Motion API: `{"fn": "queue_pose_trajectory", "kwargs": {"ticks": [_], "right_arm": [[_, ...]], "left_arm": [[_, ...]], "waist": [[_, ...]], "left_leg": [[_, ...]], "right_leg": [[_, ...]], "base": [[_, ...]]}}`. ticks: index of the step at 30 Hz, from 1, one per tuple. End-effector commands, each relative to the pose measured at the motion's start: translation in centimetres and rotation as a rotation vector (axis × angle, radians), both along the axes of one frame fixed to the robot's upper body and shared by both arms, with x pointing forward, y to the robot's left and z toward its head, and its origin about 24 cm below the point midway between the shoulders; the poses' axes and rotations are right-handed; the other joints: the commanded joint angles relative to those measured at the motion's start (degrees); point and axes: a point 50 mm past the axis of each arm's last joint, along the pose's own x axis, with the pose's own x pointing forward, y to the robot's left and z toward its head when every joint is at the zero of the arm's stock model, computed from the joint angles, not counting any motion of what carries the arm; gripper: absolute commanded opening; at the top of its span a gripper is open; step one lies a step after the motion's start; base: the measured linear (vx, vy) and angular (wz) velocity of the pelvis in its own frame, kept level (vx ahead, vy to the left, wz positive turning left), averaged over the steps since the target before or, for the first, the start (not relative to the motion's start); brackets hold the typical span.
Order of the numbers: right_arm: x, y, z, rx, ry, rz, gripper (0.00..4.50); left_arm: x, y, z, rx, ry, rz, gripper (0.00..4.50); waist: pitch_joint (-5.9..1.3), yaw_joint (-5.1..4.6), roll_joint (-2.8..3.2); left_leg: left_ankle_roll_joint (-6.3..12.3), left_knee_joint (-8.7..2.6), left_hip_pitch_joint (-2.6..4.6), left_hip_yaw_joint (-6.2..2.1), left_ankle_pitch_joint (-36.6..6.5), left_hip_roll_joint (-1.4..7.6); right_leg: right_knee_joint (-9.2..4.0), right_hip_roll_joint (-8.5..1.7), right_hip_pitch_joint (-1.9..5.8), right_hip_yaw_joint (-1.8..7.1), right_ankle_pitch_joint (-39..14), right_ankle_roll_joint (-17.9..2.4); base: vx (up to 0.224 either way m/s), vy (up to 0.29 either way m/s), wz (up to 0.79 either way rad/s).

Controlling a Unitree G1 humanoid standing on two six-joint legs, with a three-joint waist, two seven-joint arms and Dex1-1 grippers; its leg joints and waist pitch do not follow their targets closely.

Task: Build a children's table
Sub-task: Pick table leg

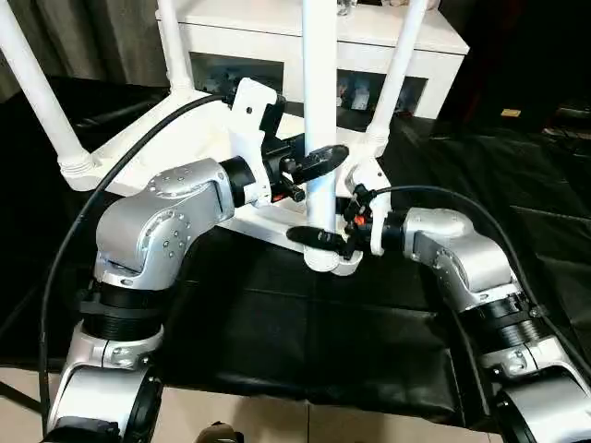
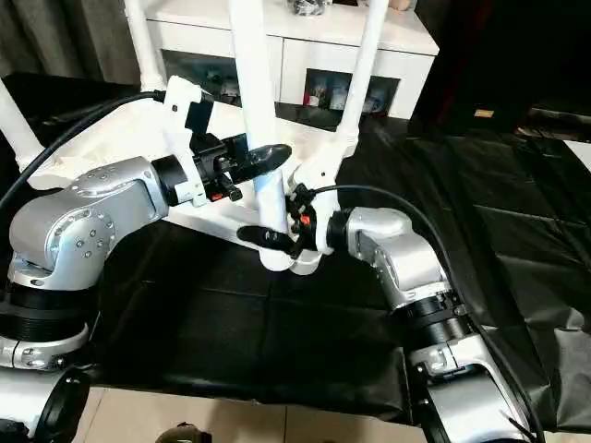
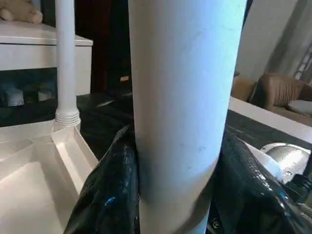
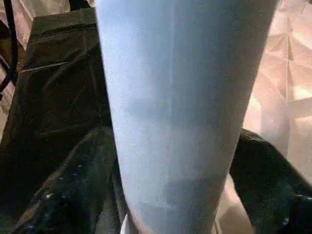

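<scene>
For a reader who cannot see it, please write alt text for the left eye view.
A white table leg is held upright beside the near corner socket of the upturned white tabletop. The left gripper holds it higher up; the right gripper sits around it just above the socket. Three other legs already stand in their corners.

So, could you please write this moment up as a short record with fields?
tabletop: white tabletop upside down on black sheet
legs standing: three, upright at the corners
near leg: held beside the nearest corner socket
left gripper: shut on near leg, higher up
right gripper: fingers around the near leg just above the socket, grip unclear
behind: white cabinet
</scene>
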Motion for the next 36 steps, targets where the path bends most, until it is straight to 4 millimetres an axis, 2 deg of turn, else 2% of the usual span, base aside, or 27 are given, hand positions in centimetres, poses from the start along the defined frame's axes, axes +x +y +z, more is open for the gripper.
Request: {"fn": "queue_pose_trajectory", "kwargs": {"ticks": [1,3,7,10,16,24,25,27,29,30,31,32,33,36], "right_arm": [[-0.1,-0.5,0.3,0.008,-0.002,-0.001,3.22],[-0.2,-0.5,0.3,0.012,0.007,0.007,3.08],[-0.3,-0.4,0.3,0.017,0.015,0.015,2.73],[-0.2,-0.4,0.3,0.019,0.016,0.014,2.69],[-0.3,-0.4,0.3,0.022,0.022,0.020,2.03],[-0.4,-0.4,0.3,0.033,0.022,0.015,1.88],[-0.4,-0.4,0.3,0.034,0.019,0.011,1.88],[-0.1,-0.7,0.4,0.045,0.005,-0.033,1.88],[0.0,-0.9,0.5,0.048,-0.001,-0.051,1.88],[0.5,-1.3,0.6,0.060,-0.013,-0.121,1.88],[0.5,-1.3,0.6,0.060,-0.013,-0.121,1.87],[0.8,-1.7,0.7,0.066,-0.022,-0.168,1.87],[1.2,-2.2,0.8,0.074,-0.028,-0.223,1.87],[1.6,-3.1,0.8,0.097,-0.030,-0.311,1.86]], "left_arm": [[-0.1,-0.4,0.8,0.002,-0.037,-0.021,1.80],[-0.1,-0.4,0.8,0.005,-0.041,-0.030,1.80],[-0.2,-0.5,0.8,0.006,-0.043,-0.038,1.80],[-0.4,-0.5,0.7,0.010,-0.043,-0.062,1.80],[-0.6,-0.6,0.6,0.015,-0.043,-0.082,1.80],[-0.6,-0.5,0.5,0.031,-0.045,-0.086,1.80],[-0.5,-0.5,0.5,0.010,-0.009,-0.083,2.15],[-0.6,-0.3,0.5,-0.012,0.047,-0.103,2.50],[-0.6,-0.2,0.4,-0.014,0.057,-0.107,2.59],[-0.5,0.2,0.4,-0.020,0.048,-0.089,2.68],[-0.5,0.2,0.4,-0.020,0.048,-0.089,2.77],[-0.5,0.4,0.4,-0.021,0.044,-0.099,2.77],[-0.5,0.7,0.3,-0.027,0.044,-0.103,2.96],[-0.3,1.2,0.1,-0.015,0.036,-0.089,3.19]], "waist": [[-4.26,-0.13,0.23],[-4.26,-0.18,0.06],[-4.28,-0.10,0.21],[-4.31,-0.09,0.26],[-4.26,-0.14,0.29],[-4.27,-0.17,0.45],[-4.27,-0.22,0.61],[-4.30,-0.19,0.53],[-4.33,-0.18,0.55],[-4.29,-0.16,0.79],[-4.30,-0.18,0.65],[-4.30,-0.11,0.74],[-4.33,-0.13,0.89],[-4.33,-0.26,0.82]], "left_leg": [[-1.66,-4.12,1.45,-0.69,-9.0,1.61],[-1.63,-4.12,1.43,-0.68,-9.0,1.63],[-1.63,-4.13,1.49,-0.70,-8.7,1.67],[-1.50,-4.07,1.49,-0.67,-8.5,1.62],[-1.69,-4.13,1.49,-0.69,-9.1,1.65],[-2.07,-4.17,1.54,-0.72,-9.6,1.64],[-2.23,-4.17,1.57,-0.71,-9.7,1.63],[-2.29,-4.16,1.56,-0.72,-9.4,1.60],[-2.37,-4.12,1.62,-0.69,-9.2,1.57],[-2.46,-4.16,1.64,-0.74,-9.2,1.57],[-2.58,-4.14,1.64,-0.65,-9.3,1.52],[-2.68,-4.16,1.68,-0.69,-9.3,1.50],[-3.00,-4.17,1.67,-0.69,-9.4,1.46],[-3.25,-4.23,1.64,-0.69,-9.6,1.42]], "right_leg": [[-3.54,-2.87,2.70,1.85,-4.3,-12.5],[-3.55,-2.86,2.70,1.85,-4.2,-12.5],[-3.46,-2.87,2.68,1.85,-3.7,-12.6],[-3.42,-2.87,2.67,1.84,-3.3,-12.7],[-3.51,-2.87,2.67,1.86,-4.1,-12.6],[-3.54,-2.85,2.67,1.85,-4.0,-12.7],[-3.51,-2.83,2.65,1.85,-4.0,-12.7],[-3.40,-2.81,2.66,1.83,-3.4,-12.9],[-3.36,-2.79,2.62,1.83,-3.2,-13.2],[-3.39,-2.77,2.57,1.83,-3.2,-13.2],[-3.46,-2.76,2.56,1.86,-3.2,-13.1],[-3.48,-2.78,2.55,1.86,-3.4,-13.0],[-3.44,-2.76,2.56,1.86,-3.7,-12.8],[-3.44,-2.66,2.65,1.81,-3.3,-12.8]], "base": [[0.000,0.000,0.00],[0.000,0.000,0.00],[0.000,0.000,0.00],[0.000,0.000,0.00],[0.000,0.000,0.00],[0.000,0.000,0.00],[0.000,0.000,0.00],[0.000,0.000,0.00],[0.000,0.000,0.00],[0.000,0.000,0.00],[0.000,0.000,0.00],[0.000,0.000,0.00],[0.000,0.000,0.00],[0.000,0.000,0.00]]}}
